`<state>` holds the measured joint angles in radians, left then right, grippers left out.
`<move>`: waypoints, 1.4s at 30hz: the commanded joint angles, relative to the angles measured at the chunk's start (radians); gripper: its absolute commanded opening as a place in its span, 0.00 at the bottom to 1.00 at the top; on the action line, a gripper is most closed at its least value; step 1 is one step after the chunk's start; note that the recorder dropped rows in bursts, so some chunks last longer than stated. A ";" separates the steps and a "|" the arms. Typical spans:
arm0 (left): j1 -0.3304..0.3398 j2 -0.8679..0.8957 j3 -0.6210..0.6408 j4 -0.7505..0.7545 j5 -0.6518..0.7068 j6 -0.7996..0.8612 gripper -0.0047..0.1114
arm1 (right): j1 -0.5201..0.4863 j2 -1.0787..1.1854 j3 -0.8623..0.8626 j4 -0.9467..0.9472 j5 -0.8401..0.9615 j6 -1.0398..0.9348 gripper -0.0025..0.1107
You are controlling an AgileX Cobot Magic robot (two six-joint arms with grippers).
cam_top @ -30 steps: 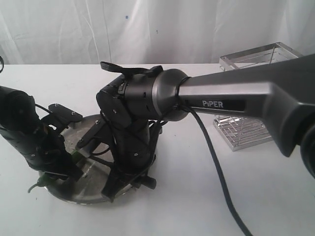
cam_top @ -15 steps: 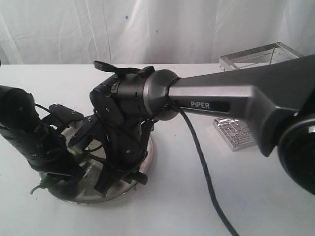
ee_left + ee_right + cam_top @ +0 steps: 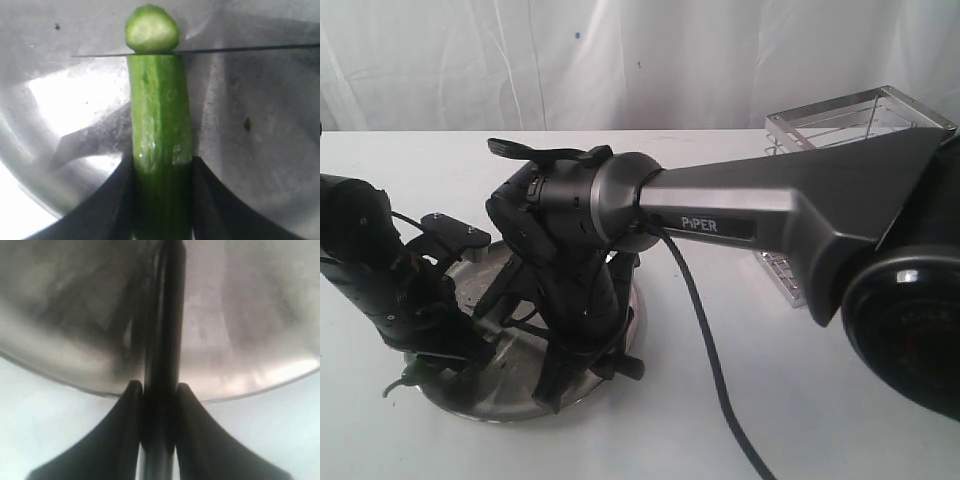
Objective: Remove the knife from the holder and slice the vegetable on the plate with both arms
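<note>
A: On the plate, lower left of the outside view, what's going on?
B: The left pincer grasps the vegetable lying there; the right pincer is clenched on the knife, whose blade crosses the vegetable's end, one cut slice touching it.
A: And the wire basket?
B: Upper right on the bench, well apart.

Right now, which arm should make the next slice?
Right. The right jaws are shut on the knife, whose blade lies across the vegetable near its cut end. The left jaws pin the vegetable on the plate, so that arm should just hold.
</note>
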<state>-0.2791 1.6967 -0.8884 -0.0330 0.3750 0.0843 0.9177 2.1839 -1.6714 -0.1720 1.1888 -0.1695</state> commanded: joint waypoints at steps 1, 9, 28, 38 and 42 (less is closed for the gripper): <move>-0.002 -0.010 -0.003 -0.005 -0.004 0.000 0.04 | 0.001 -0.009 -0.003 -0.005 0.032 -0.039 0.02; -0.002 -0.010 -0.003 -0.005 0.019 0.002 0.17 | 0.001 -0.017 -0.007 -0.028 0.032 -0.036 0.02; -0.002 -0.059 -0.043 -0.012 0.050 -0.050 0.71 | 0.001 -0.016 -0.007 -0.003 0.032 -0.036 0.02; 0.089 -0.059 -0.043 -0.023 0.059 -0.070 0.71 | 0.001 -0.016 -0.007 0.000 0.032 -0.036 0.02; 0.121 -0.068 -0.043 -0.068 0.064 -0.063 0.71 | 0.001 -0.016 -0.007 0.000 0.032 -0.036 0.02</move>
<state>-0.1751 1.6454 -0.9280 -0.0639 0.4262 0.0303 0.9177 2.1763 -1.6753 -0.1797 1.2125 -0.1911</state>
